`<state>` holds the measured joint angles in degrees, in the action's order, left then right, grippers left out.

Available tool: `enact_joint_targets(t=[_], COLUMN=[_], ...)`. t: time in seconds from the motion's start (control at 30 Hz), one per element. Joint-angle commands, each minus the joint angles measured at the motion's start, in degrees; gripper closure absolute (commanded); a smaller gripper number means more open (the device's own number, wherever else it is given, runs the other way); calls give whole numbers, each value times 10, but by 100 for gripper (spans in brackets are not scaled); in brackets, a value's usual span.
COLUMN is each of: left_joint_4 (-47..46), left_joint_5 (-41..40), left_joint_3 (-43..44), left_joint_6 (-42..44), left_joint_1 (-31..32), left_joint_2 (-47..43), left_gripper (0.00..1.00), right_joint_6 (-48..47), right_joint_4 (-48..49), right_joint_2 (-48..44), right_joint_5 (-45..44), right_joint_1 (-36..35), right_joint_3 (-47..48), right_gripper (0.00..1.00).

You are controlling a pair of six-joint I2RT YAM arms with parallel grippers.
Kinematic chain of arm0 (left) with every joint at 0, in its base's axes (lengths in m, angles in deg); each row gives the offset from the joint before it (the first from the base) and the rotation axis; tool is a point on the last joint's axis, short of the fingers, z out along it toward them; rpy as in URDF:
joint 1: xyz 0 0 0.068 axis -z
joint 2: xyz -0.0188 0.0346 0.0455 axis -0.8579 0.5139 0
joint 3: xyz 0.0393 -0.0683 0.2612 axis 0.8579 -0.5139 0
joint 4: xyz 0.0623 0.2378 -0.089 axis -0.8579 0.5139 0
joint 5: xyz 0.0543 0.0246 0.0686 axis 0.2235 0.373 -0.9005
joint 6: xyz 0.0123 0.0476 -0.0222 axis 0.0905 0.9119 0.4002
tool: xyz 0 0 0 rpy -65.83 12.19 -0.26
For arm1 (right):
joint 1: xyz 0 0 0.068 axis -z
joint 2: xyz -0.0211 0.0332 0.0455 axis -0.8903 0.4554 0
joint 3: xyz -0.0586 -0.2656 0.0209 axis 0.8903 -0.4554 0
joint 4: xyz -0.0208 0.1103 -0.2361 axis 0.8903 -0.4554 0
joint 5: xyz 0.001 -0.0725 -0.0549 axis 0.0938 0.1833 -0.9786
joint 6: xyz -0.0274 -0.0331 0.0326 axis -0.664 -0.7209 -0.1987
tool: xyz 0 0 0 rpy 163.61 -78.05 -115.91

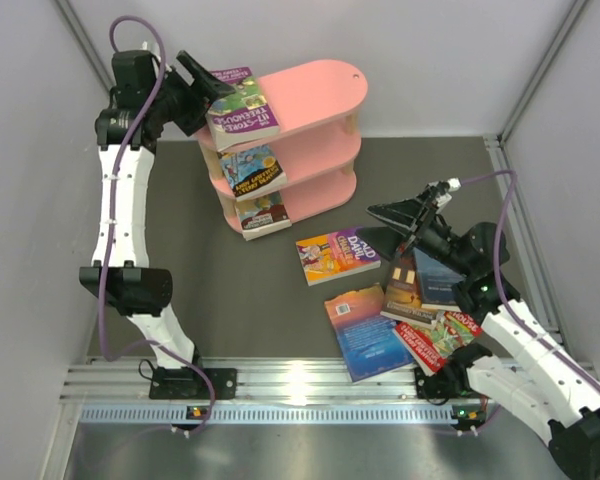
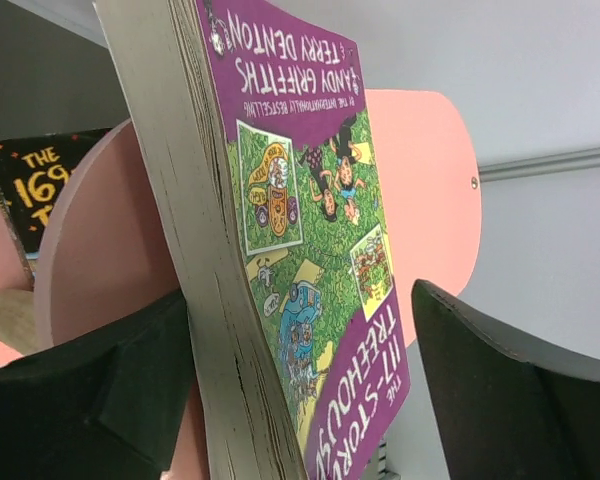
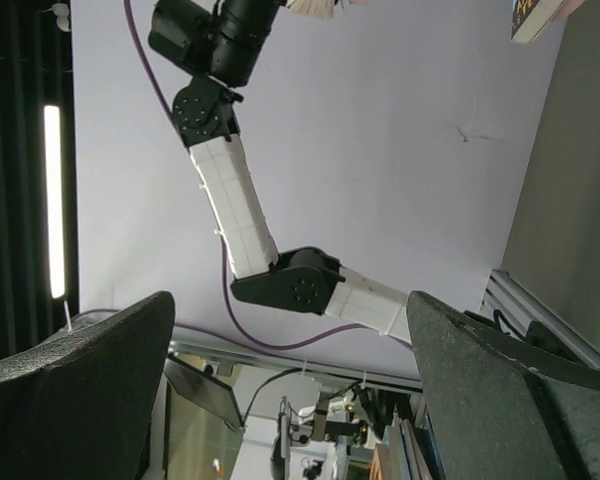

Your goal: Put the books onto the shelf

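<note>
The pink shelf [image 1: 320, 95] stands at the back of the table. A purple and green book [image 1: 242, 108] lies on the left end of its top board, and my left gripper [image 1: 205, 85] is around that book's outer edge. In the left wrist view this book [image 2: 310, 160] rests against one finger, with a clear gap to the other finger [image 2: 500, 390]; the jaws are open. One book [image 1: 252, 170] sits on the middle tier and another [image 1: 263, 215] on the lowest. My right gripper [image 1: 400, 215] hovers open and empty above the loose books.
On the dark mat lie a purple-yellow book [image 1: 337, 255], a blue one [image 1: 365, 332], a red-green one [image 1: 435, 335] and a stack [image 1: 420, 280] under the right arm. An aluminium rail [image 1: 300, 380] runs along the front. Grey walls enclose both sides.
</note>
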<state>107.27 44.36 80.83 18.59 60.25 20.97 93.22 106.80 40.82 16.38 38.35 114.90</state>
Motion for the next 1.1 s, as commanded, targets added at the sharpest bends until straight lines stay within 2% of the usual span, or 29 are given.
enact_joint_targets(t=[0.0, 0.17, 0.3, 0.53, 0.63, 0.67, 0.7, 0.8, 0.83, 0.93, 1.07], left_joint_4=[50, 95, 117, 100, 108, 114, 122, 138, 138, 144, 167], left_joint_5=[-26, -60, -124, -229, -271, -299, -313, -347, -351, -355, -333], left_joint_3=[43, 91, 98, 102, 98, 92, 85, 6, -49, -154, -274], left_joint_6=[57, 78, 102, 125, 124, 122, 117, 103, 99, 93, 80], left_joint_1=[-4, -4, -4, -7, -35, -39, -41, -42, -42, -43, -43], left_joint_2=[3, 21, 10, -27, -60, -80, -93, -162, -180, -255, -323], left_gripper=[11, 5, 4, 2, 2, 1, 1, 1, 1, 1, 2], right_joint_6=[-10, -18, -33, -71, -145, -179, -246, -358, -381, -443, -474], right_joint_4=[12, 1, -21, -59, -160, -216, -325, -501, -528, -599, -618], right_joint_2=[3, 4, -9, -17, -3, 17, 30, 93, 110, 182, 289], right_joint_5=[13, 14, 13, 14, 15, 10, -11, -83, -105, -176, -194], right_joint_1=[10, 11, 13, 16, 27, 35, 35, 43, 44, 46, 56], right_joint_3=[12, 16, 16, 14, 54, 74, 93, 164, 192, 231, 243], right_gripper=[2, 2, 1, 1, 1, 1, 1, 1, 1, 0, 0])
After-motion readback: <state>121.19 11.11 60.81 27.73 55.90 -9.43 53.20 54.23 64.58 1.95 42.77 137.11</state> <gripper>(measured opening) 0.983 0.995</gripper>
